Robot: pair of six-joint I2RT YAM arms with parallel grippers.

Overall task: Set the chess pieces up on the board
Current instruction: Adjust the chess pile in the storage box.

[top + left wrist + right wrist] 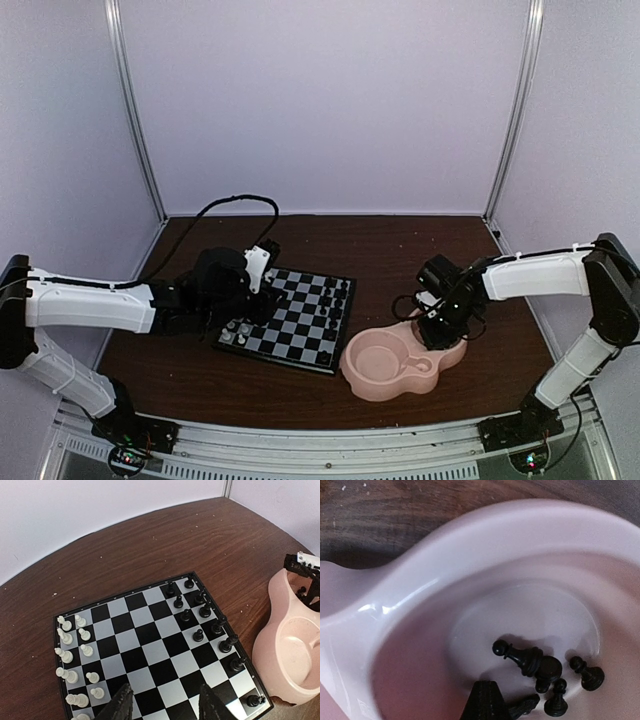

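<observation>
Where the board (300,325) lay a little askew on the brown table (400,250), left of the middle, you could see the chess pieces gathered at two opposite sides. Along the side toward your left arm, white pieces (87,650) stood in two rows. Along the side nearest the pink dish (352,375), black pieces (198,635) stood in two looser rows. One of them stood alone at the corner closest to the left wrist camera.

Your left claw (165,709) hung just above one edge of the board, between the white rows and the black. Its fingers (120,705) were partly spread, with only the checks showing between them.

The dish sat just right of the board, and you could not tell whether the two touched. In its smaller bowl were a few loose black pieces (527,661), several lying on their sides.

Your right claw (438,328) was down in that bowl and closed tight. Only one dark finger (484,701) showed at the bottom of the right wrist view, next to the loose pieces, so you could not tell whether a piece was pinched.
</observation>
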